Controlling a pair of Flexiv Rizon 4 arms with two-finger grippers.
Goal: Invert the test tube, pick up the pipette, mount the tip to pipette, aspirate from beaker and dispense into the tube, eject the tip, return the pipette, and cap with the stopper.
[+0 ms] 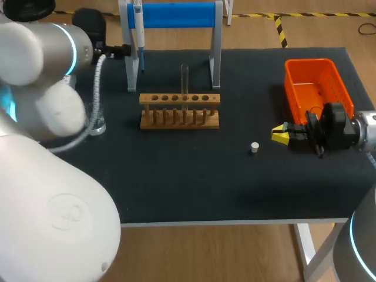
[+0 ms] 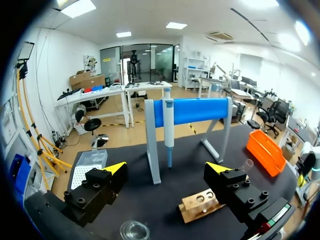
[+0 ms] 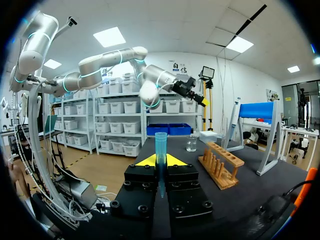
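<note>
Scene: Two robot arms at a dark worktop point(image 1: 205, 188). Judging by the layout, the liquid-handling run is at an early stage.
Left hand point(image 2: 166, 167): Fingers spread wide with nothing between them. It faces the pipette point(image 2: 169, 125), which hangs upright from the blue-barred stand point(image 2: 200, 110) just ahead.
Right hand point(image 1: 281, 135): Low over the worktop beside the orange bin point(image 1: 317, 88), fingers close together. Its own wrist view shows a bluish tube point(image 3: 160, 145) upright in the seam between them, seemingly clamped from both sides. The head view shows only a small bit of that tube.
Test tube point(image 1: 184, 79): Upright in a hole of the wooden rack point(image 1: 179, 111), mid-worktop, in front of the stand.
Beaker point(image 2: 134, 231): On the worktop beneath the left hand.
Stopper point(image 1: 254, 147): Loose on the worktop, near the right hand's tips but apart from them.
Tip box point(image 2: 90, 165): Beside the stand, off one finger of the left hand.
Step in hand: Likely fetching the pipette, which has not been gripped.
Doing it well: Centre the open fingers on the pipette's thick upper body, not its slim lower shaft. Approach level and close squarely from both sides. Lift straight up until the pipette is free of the bar before drawing back. The stand's leg sits just beside the pipette and the beaker lies below, so a skewed approach risks knocking either.
</note>
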